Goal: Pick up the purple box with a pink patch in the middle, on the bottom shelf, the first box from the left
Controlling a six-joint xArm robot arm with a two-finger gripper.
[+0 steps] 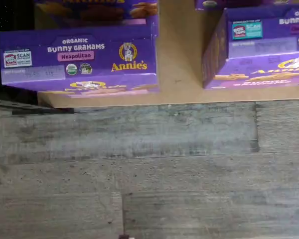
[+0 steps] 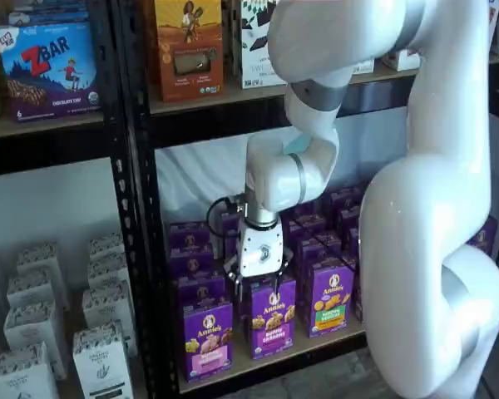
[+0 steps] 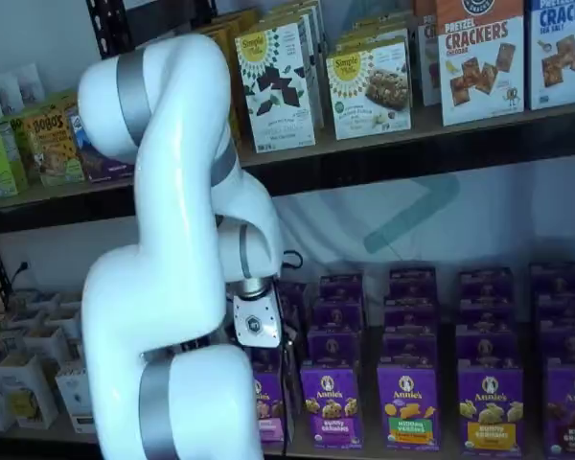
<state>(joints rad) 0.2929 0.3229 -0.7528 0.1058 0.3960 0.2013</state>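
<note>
The purple box (image 2: 206, 338) stands low and left of center in a shelf view, at the front of the bottom shelf (image 2: 270, 359), just beside a purple "Bunny Grahams" carton (image 2: 272, 317). The gripper (image 2: 258, 287) hangs above those two cartons; its fingers are parted. The wrist view shows the box top (image 1: 82, 60) reading "Organic Bunny Grahams Neapolitan, Annie's". A blue "ZBar" box (image 2: 46, 68) sits upper left. The floor (image 1: 149, 174) is grey wood-grain.
</note>
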